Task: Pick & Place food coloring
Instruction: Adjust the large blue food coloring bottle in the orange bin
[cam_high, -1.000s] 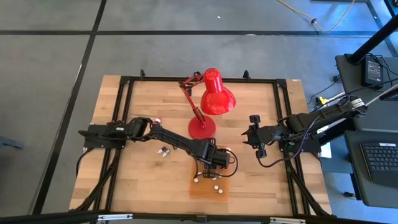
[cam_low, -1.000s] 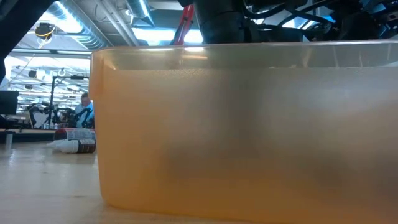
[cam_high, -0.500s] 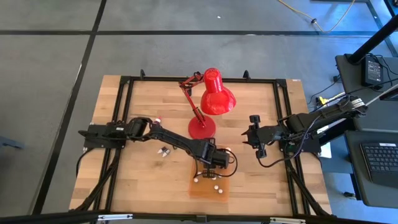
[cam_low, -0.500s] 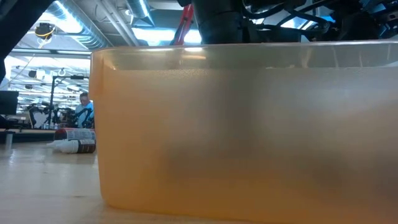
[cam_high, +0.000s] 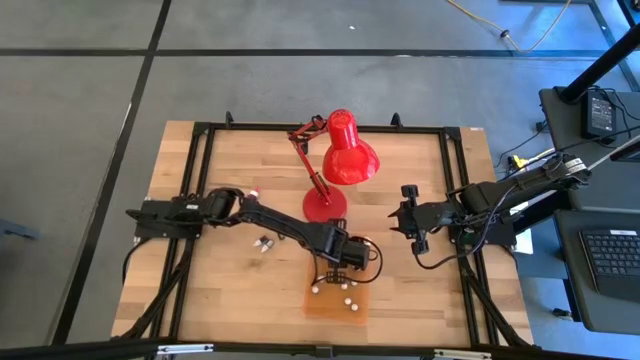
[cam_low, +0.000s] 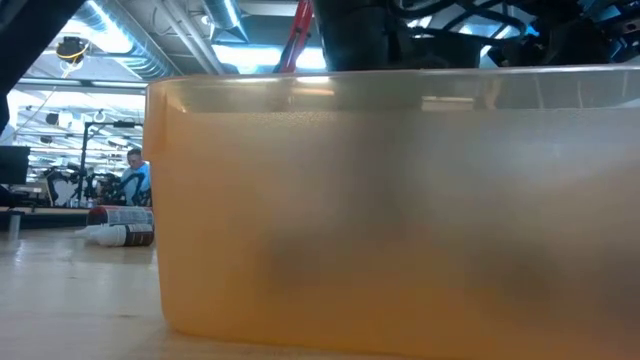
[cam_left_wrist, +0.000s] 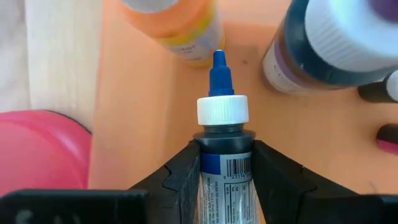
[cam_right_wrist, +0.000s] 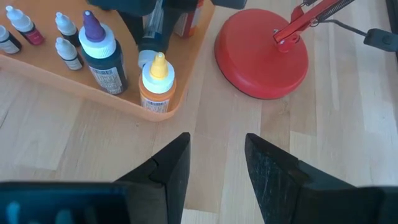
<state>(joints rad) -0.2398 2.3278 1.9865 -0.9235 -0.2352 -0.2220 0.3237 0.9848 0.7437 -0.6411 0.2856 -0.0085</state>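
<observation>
One camera looks straight down on the table. The low one sits right against the tray. Both wrist cameras see that tray too.

Red desk lamp mid-table; distant, blurry person beyond.

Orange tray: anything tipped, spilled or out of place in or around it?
No spill or damage shows. The upright bottles in the orange tray look orderly. Odd ones out: two small bottles lie on their sides on the bare table, outside the tray. The left gripper holds a blue-tipped bottle over the tray; the right gripper waits open.
</observation>
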